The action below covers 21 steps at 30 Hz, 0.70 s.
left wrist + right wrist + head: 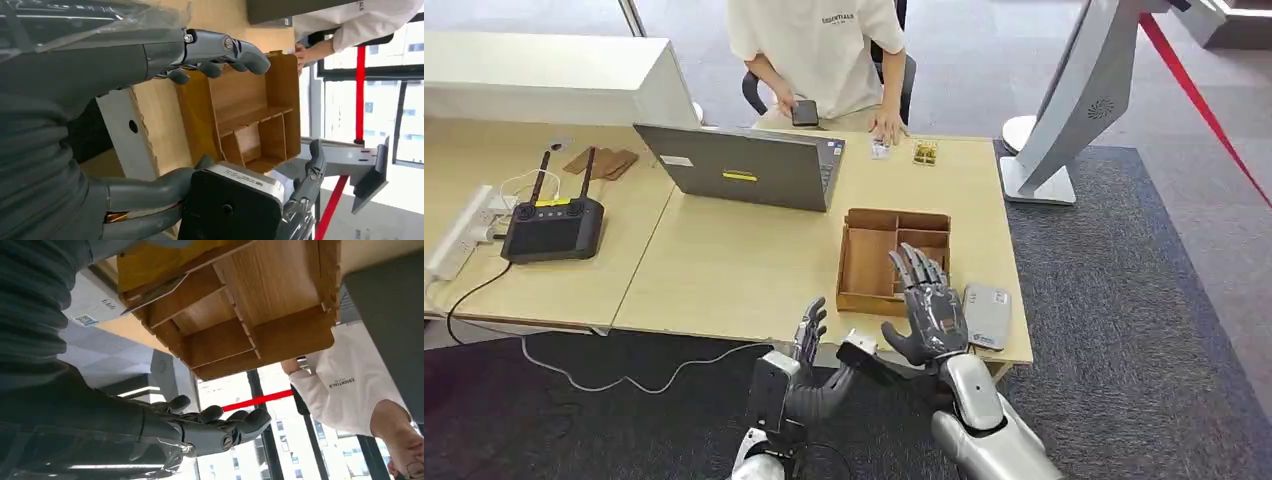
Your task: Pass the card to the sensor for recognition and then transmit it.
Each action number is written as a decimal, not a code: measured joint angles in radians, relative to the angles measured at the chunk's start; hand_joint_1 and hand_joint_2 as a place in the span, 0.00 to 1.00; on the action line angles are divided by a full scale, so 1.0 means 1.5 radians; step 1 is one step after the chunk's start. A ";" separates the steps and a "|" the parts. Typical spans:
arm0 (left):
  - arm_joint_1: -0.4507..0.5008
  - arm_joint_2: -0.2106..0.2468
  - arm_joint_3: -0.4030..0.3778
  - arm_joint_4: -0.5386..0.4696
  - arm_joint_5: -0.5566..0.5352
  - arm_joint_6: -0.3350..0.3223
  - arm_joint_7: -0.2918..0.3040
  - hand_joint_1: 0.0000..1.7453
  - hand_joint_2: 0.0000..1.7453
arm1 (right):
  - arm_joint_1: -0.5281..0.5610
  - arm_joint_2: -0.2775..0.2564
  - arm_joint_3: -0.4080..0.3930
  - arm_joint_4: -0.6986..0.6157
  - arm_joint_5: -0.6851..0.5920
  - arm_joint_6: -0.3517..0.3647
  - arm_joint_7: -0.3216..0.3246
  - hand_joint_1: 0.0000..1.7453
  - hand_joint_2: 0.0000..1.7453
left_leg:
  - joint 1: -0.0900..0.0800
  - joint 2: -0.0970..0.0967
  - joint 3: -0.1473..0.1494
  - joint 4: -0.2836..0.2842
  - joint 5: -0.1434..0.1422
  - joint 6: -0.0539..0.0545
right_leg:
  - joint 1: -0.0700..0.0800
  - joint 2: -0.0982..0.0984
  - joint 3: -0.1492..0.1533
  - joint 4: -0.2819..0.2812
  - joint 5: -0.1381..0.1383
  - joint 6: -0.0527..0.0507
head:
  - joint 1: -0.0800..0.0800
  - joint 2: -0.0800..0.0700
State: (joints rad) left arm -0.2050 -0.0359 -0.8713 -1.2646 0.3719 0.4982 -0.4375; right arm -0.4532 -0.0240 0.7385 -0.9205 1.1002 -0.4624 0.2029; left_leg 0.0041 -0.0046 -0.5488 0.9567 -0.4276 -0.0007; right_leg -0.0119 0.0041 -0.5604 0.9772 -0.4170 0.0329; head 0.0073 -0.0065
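Observation:
A brown wooden box (869,262) with several compartments stands on the table's right part, and the grey sensor pad (987,315) lies just right of it near the front edge. My right hand (929,305) hovers open, fingers spread, over the box's near right corner and holds nothing. My left hand (809,335) is open at the table's front edge, left of the box, also with nothing in it. In the right wrist view a thin grey flat piece (155,290) lies slanted in one box compartment (260,300); I cannot tell whether it is the card. The left wrist view shows the box (245,110) between my fingers (220,47) and thumb (150,186).
A person sits at the far side with a phone, one hand (887,125) on the table beside a small card-like item (880,149) and a yellow object (925,152). A laptop (744,165) stands behind the box. A black controller (554,228) and a power strip (464,230) are at the left.

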 joint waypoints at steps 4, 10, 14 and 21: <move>0.000 0.000 0.000 0.002 -0.001 -0.001 0.002 0.00 1.00 | -0.004 0.004 0.000 0.022 0.000 -0.021 0.000 0.00 1.00 | 0.000 0.000 0.000 0.000 0.000 0.000 | 0.000 0.000 0.000 0.000 0.000 0.000 | 0.000 0.000; 0.000 -0.001 0.000 0.006 -0.002 -0.004 0.003 0.00 1.00 | -0.013 0.006 -0.002 0.056 -0.007 -0.056 0.005 0.00 1.00 | 0.000 0.000 0.000 0.000 0.000 0.000 | 0.000 0.000 0.000 0.000 0.000 0.000 | 0.000 0.000; -0.003 -0.003 -0.002 0.007 -0.005 -0.016 0.001 0.00 1.00 | -0.022 0.005 -0.007 0.083 -0.006 -0.075 0.018 0.00 1.00 | 0.000 0.000 0.000 0.000 0.000 0.000 | 0.000 0.000 0.000 0.000 0.000 0.000 | 0.000 0.000; -0.011 -0.010 -0.003 0.007 -0.008 -0.024 0.000 0.00 1.00 | -0.045 0.002 -0.017 0.133 -0.006 -0.098 0.024 0.00 1.00 | 0.000 0.000 0.000 0.000 0.000 0.000 | 0.000 0.001 0.000 0.000 0.000 0.000 | 0.000 0.000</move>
State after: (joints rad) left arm -0.2222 -0.0515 -0.8763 -1.2547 0.3597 0.4627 -0.4372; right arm -0.5212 -0.0206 0.7130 -0.7206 1.0918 -0.6088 0.2392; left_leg 0.0039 -0.0044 -0.5487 0.9568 -0.4276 -0.0007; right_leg -0.0120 0.0049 -0.5605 0.9771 -0.4168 0.0329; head 0.0072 -0.0065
